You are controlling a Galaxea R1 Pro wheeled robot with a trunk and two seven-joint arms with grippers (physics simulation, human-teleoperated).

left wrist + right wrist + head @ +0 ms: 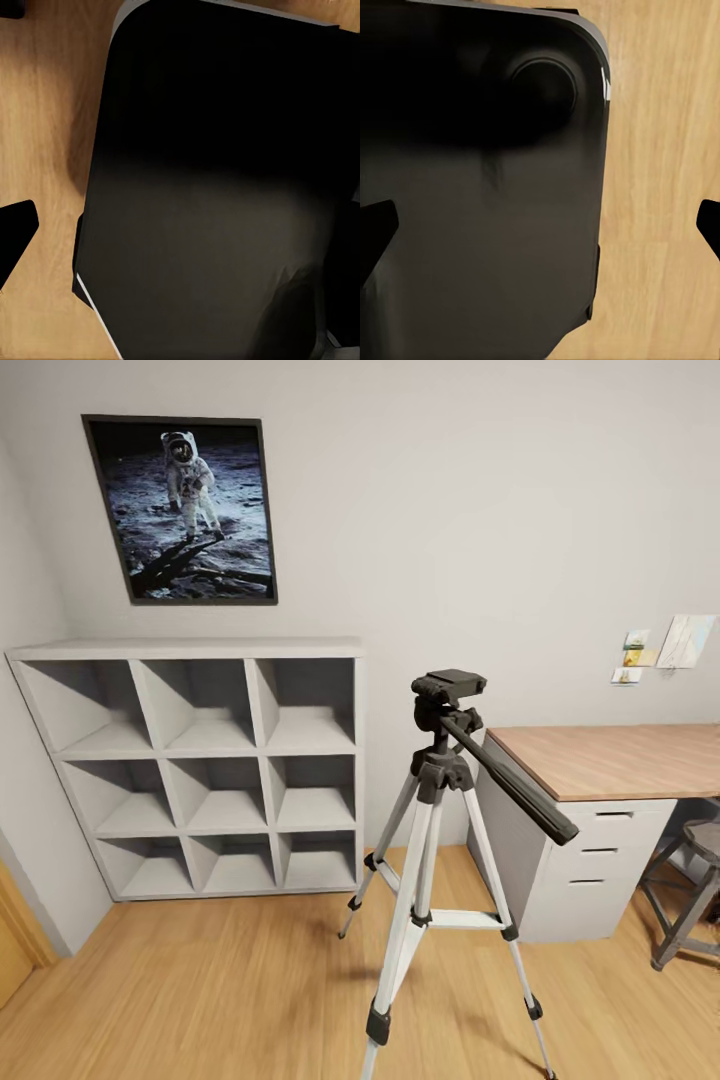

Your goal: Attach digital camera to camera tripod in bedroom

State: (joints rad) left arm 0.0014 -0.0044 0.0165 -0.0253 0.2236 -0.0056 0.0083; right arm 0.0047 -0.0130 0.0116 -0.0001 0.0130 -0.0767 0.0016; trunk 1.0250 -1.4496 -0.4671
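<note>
The camera tripod (pixel 436 788) stands on the wood floor in the middle of the head view, silver legs spread. Its dark head plate (pixel 450 685) is bare, and its long pan handle (pixel 515 785) slopes down toward the desk. The digital camera is out of view. In the left wrist view my left gripper (pixel 180 232) hangs over my own black base (pixel 217 187), with one dark fingertip (pixel 15 232) showing at the edge. In the right wrist view my right gripper (pixel 540 225) is open, fingertips (pixel 375 232) wide apart, holding nothing.
A white cube shelf (pixel 200 760) stands against the wall left of the tripod, under a framed astronaut poster (pixel 185 510). A wood-topped white desk (pixel 610 760) with drawers is at the right, with a grey metal stool (pixel 695 890) beside it. Wood floor (pixel 200 990) lies in front.
</note>
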